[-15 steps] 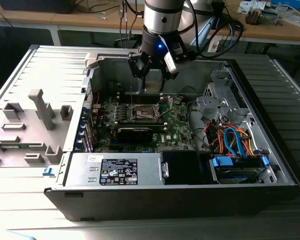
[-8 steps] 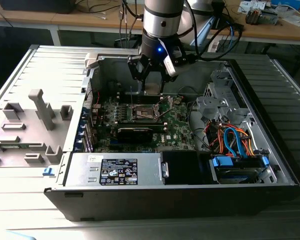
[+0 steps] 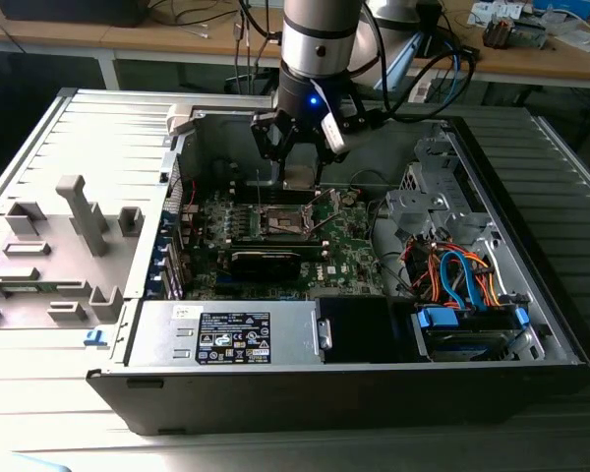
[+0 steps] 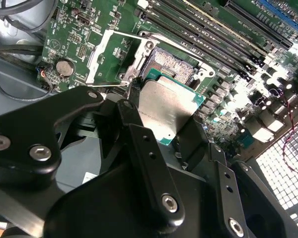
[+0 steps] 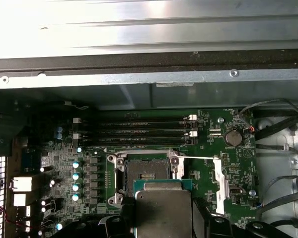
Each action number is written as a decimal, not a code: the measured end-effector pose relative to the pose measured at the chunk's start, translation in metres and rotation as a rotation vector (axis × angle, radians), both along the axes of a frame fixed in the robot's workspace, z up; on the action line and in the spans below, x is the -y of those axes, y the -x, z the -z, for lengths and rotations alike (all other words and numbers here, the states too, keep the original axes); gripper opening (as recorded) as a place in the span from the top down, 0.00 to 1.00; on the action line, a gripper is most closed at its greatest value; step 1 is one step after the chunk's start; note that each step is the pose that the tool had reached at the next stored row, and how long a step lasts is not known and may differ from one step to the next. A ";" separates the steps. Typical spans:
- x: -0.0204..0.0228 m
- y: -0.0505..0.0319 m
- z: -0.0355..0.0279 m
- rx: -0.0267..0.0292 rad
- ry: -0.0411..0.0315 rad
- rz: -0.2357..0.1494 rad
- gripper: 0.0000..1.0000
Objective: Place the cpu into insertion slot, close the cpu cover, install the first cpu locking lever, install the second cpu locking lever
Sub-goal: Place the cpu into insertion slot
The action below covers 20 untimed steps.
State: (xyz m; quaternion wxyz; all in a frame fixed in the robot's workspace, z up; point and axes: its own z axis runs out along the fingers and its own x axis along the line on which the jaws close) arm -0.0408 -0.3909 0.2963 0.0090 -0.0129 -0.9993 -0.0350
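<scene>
Cpu (image 4: 167,105) in pincer (image 4: 165,121) above insertion slot (image 4: 172,65)

Matt silvery metal cpu (image 4: 166,106) top

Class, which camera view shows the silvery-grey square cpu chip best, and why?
The second wrist view: the silvery-grey square cpu chip shows most of its metal top and a green edge, close up. The first wrist view crops it at the frame edge; the exterior view shows a small grey patch.

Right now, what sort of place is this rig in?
Probably an electronics lab or PC assembly bench: an open computer case with its green motherboard exposed, cluttered wooden workbenches behind, the cpu in the fingers.
</scene>
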 end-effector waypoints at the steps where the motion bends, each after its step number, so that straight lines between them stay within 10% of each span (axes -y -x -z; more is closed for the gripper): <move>1: 0.0000 0.0000 0.0000 0.0000 0.0000 0.000 0.45; 20: 0.0000 0.0000 0.0005 -0.0001 0.0061 0.045 0.45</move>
